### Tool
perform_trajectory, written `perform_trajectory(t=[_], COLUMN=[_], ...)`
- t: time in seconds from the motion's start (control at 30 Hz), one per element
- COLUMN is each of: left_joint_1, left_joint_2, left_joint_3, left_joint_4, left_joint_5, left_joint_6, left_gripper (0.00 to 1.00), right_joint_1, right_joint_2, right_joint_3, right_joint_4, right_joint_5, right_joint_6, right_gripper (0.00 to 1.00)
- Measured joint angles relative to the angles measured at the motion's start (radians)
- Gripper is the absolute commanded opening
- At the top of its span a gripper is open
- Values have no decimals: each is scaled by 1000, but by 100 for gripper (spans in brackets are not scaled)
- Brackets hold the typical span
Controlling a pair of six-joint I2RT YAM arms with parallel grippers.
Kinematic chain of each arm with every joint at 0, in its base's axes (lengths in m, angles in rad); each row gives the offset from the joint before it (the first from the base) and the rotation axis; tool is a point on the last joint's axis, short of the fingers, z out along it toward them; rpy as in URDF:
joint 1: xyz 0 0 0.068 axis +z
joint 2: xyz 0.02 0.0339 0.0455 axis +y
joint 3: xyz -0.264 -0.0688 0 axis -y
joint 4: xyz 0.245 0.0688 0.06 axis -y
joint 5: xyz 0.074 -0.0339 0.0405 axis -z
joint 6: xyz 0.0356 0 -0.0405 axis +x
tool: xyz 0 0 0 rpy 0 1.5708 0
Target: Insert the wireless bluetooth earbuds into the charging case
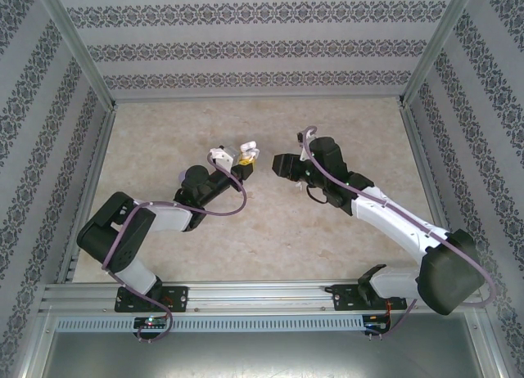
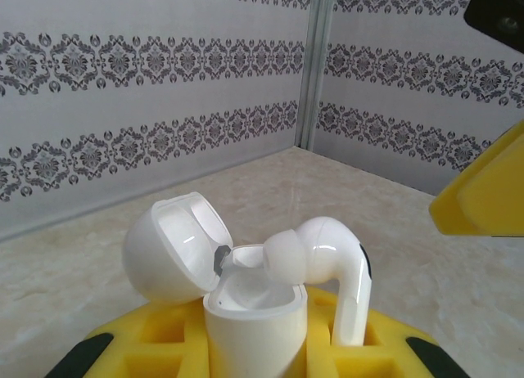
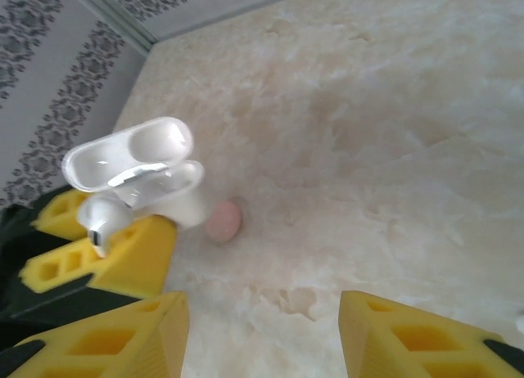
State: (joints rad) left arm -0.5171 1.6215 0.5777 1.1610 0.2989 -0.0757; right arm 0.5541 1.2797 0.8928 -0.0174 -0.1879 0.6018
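Note:
My left gripper is shut on a white charging case, held upright between its yellow fingers with the lid flipped open. One white earbud leans on the case's right side. Its tip hangs over the open mouth while its stem runs down outside the case wall onto the yellow pad. The right wrist view shows the same case and earbud at the left. My right gripper stands open a little to the right of the case, with only bare table between its fingers.
A small pinkish oval object lies on the beige table just beside the held case. Patterned walls enclose the table on three sides. One yellow finger of the right gripper shows at the right edge of the left wrist view.

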Motion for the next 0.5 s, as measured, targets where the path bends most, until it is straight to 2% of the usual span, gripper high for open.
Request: perform_trajectory(t=[0.33,0.5], left_joint_1=[0,0], left_joint_2=[-2,-26], left_joint_3=[0,0], left_joint_4=[28,30], left_joint_5=[34,53], left_joint_6=[-42,-61], left_gripper=[0,0], right_joint_1=[5,20], right_joint_2=[14,58], right_joint_3=[2,31], right_joint_4=[187,215], right_joint_5=[-150,-199], right_joint_6=[31,31], right_gripper=[52,52])
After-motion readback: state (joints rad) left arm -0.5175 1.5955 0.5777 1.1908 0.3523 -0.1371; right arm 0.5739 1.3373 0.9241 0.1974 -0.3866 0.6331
